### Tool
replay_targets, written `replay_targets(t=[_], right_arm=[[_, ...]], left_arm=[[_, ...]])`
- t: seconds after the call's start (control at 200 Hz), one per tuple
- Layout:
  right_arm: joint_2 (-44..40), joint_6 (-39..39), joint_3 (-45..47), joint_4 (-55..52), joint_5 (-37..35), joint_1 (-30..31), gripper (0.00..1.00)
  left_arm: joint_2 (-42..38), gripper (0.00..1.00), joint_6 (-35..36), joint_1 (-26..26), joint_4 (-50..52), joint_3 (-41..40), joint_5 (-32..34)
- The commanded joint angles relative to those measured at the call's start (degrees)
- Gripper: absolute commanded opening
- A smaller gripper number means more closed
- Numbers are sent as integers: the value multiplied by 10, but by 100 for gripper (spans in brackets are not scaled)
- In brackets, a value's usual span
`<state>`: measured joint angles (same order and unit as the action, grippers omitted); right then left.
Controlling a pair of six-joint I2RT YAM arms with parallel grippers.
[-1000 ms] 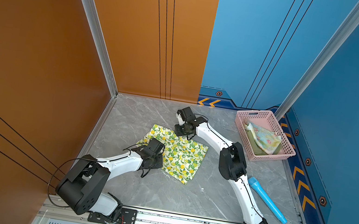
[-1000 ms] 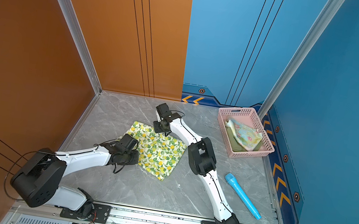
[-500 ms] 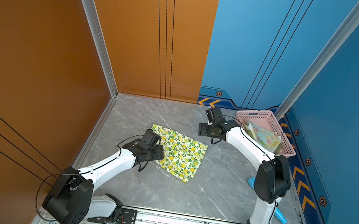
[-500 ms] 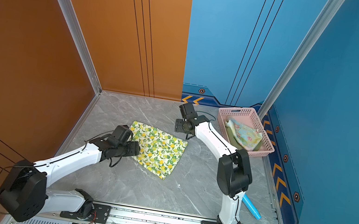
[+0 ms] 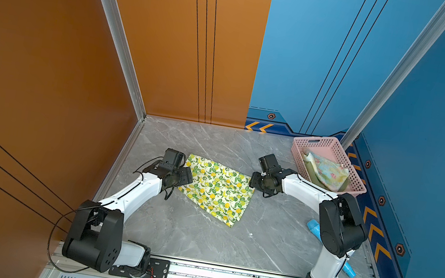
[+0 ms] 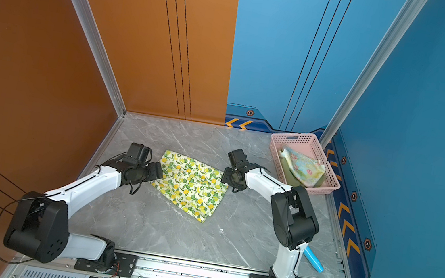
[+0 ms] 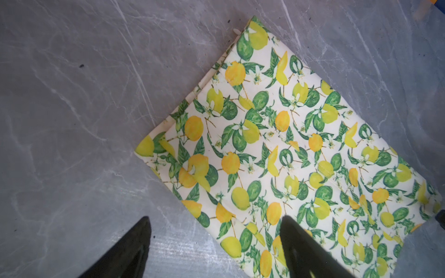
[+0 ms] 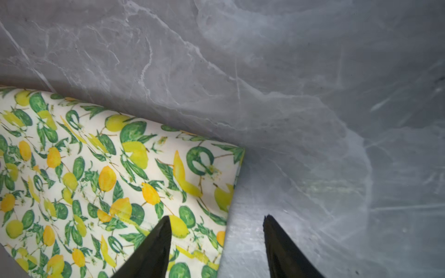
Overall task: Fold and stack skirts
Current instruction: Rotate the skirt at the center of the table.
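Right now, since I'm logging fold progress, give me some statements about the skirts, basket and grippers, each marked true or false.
The lemon skirt lies folded on the table. True.
The left gripper is shut on the lemon skirt. False: its jaws stand open, holding nothing.
The flowered skirt lies in the pink basket. True.
The right gripper holds the green skirt. False: it is open and empty; the green skirt is in the basket.
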<state>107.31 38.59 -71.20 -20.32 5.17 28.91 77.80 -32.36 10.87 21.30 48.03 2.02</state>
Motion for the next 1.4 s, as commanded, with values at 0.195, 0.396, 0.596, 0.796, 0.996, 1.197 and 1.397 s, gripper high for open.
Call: replay_targets(t=[0.195,0.396,0.596,0.796,0.996,1.197,1.397], right_arm=[[71,42,-35,108,79,-21,15],[142,27,-150,134,112,-95,0],[214,-5,-282,124,114,-133,69],[122,-42,-189,72,55,-114,83],[5,-46,-46,53,7,-102,79],[-50,-44,24,24,-5,-67,75],[-61,-52,39,-33,-39,-28,65]], left_arm=[[0,84,19,-15,29,31,-12],[8,81,28,-17,48,37,-14],[23,81,25,1,49,25,-14],[67,80,17,35,20,27,-14],[130,70,17,65,-13,48,-20],[168,54,18,79,-40,54,-20],[158,30,19,91,-40,37,-15]])
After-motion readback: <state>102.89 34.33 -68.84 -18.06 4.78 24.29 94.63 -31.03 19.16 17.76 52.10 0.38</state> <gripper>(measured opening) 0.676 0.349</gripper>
